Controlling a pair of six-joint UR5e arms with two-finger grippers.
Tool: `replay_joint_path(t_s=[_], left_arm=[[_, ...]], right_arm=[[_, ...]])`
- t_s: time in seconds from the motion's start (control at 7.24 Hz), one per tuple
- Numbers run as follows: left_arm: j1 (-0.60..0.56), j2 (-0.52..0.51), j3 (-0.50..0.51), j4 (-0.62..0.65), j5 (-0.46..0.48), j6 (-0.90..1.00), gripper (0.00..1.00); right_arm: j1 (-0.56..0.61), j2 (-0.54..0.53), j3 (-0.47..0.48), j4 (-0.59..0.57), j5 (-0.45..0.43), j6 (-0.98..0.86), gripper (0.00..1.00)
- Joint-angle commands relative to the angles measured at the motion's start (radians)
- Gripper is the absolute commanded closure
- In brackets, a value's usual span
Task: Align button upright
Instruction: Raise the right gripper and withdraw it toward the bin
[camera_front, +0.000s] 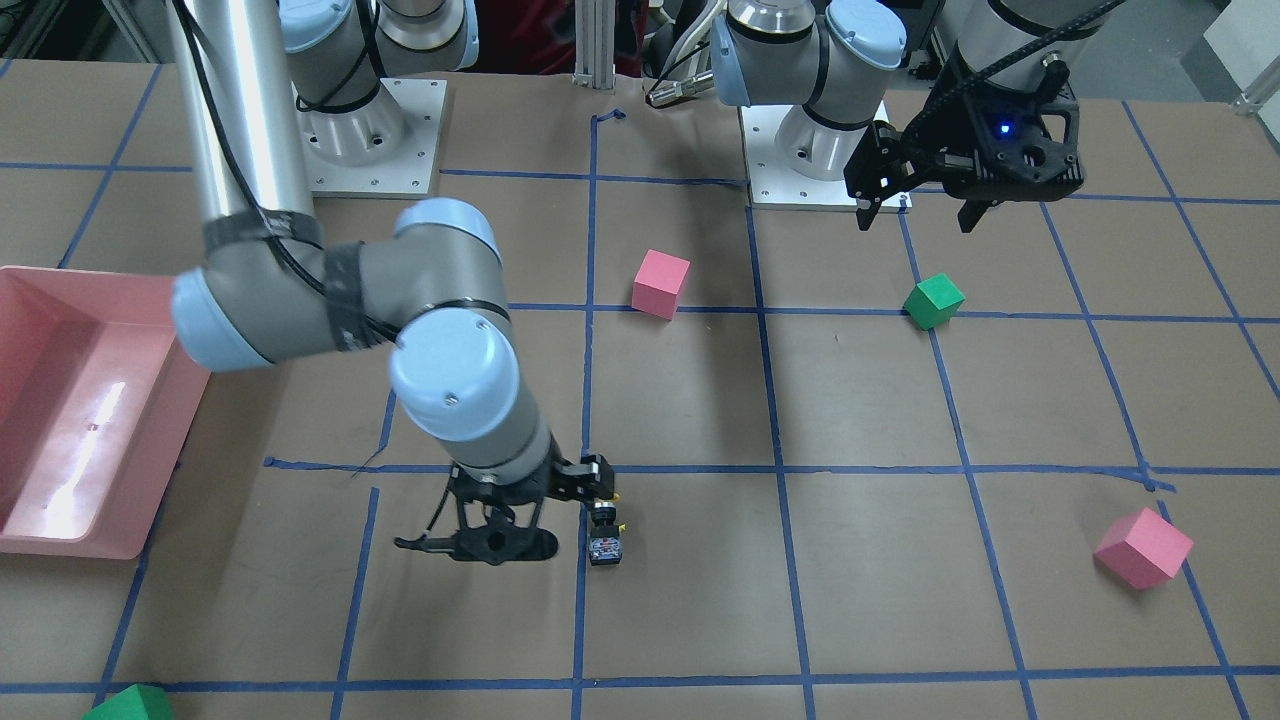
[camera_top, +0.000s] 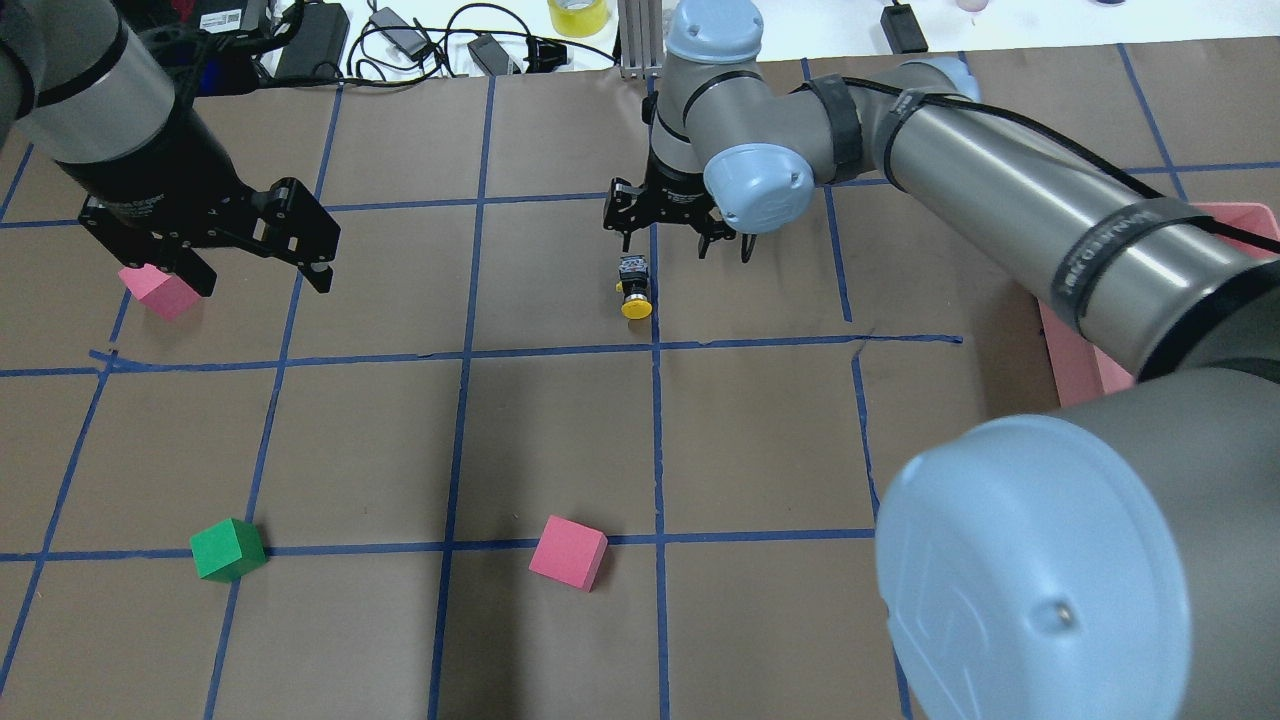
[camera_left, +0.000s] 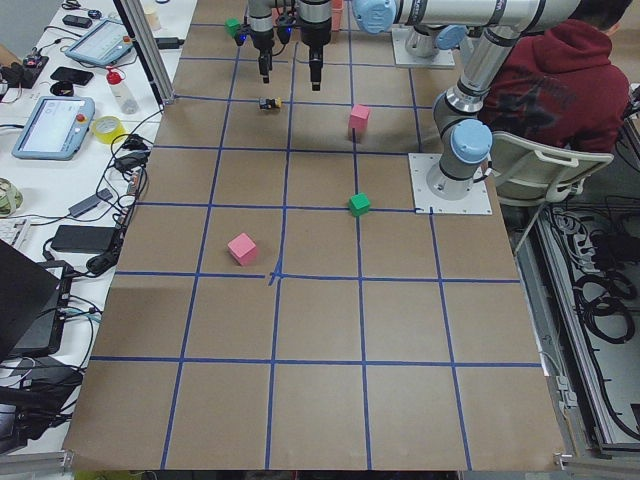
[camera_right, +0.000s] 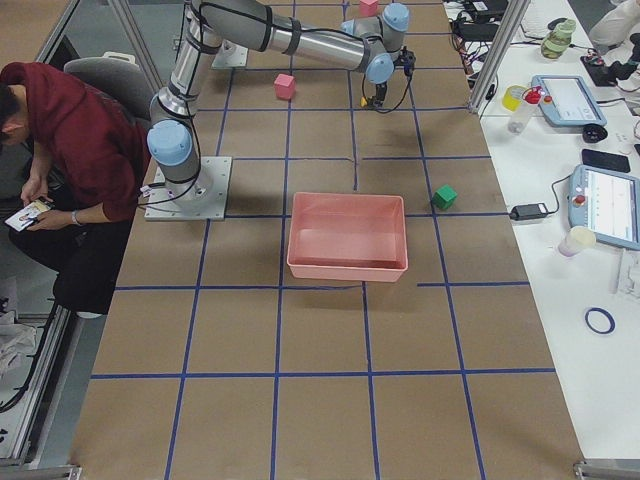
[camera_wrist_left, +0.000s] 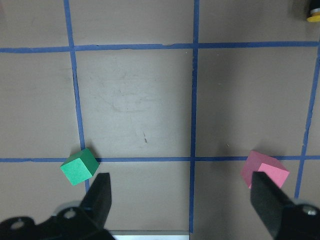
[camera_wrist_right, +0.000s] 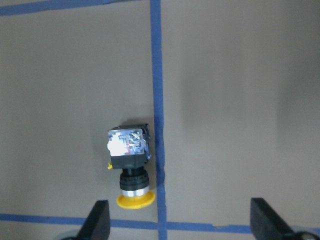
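Matt paper table (camera_top: 760, 450); glossy pink bin (camera_front: 40, 330); button (camera_wrist_right: 129, 162) cap smooth, perhaps plastic

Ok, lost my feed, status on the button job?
Right gripper open, near button. Left gripper open, empty. Button on its side, untouched. Nearest pink cube well apart.

We see a pink bin (camera_right: 347, 270) at mid-frame on the brown table (camera_right: 300, 400) with its blue tape grid. 1 green cube (camera_right: 445, 197) sits near the bin's upper right. A pink cube (camera_right: 285, 86) lies upper left of centre, a 2nd pink cube (camera_right: 368, 7) at the top edge. The right arm (camera_right: 320, 45) stretches across the top. A person (camera_right: 70, 140) in red sits at left.
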Motion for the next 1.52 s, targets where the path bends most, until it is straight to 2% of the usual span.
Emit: replay_joint_path(t_s=[0.0,0.14,0.28,0.41,0.69,0.83,0.97,1.38], left_arm=[[0.001,0.000,0.000,0.000,0.000,0.000,0.00],[0.001,0.000,0.000,0.000,0.000,0.000,0.00],[0.001,0.000,0.000,-0.001,-0.001,0.000,0.00],[0.001,0.000,0.000,0.000,-0.001,0.000,0.00],[0.001,0.000,0.000,0.000,-0.001,0.000,0.00],[0.003,0.000,0.000,0.000,-0.001,0.000,0.00],[0.003,0.000,0.000,0.000,-0.001,0.000,0.00],[0.003,0.000,-0.006,0.006,-0.004,-0.011,0.00]], right_arm=[[-0.160,-0.148,0.097,0.111,-0.007,-0.236,0.00],[-0.217,-0.184,0.107,0.194,-0.020,-0.311,0.00],[-0.246,-0.207,0.102,0.211,-0.057,-0.407,0.00],[-0.273,-0.256,0.108,0.225,-0.126,-0.424,0.00],[-0.305,-0.308,0.107,0.322,-0.152,-0.416,0.00],[-0.364,-0.312,0.105,0.321,-0.126,-0.411,0.00],[-0.375,-0.315,0.105,0.327,-0.114,-0.410,0.00],[-0.308,-0.376,0.086,0.336,-0.039,-0.402,0.00]])
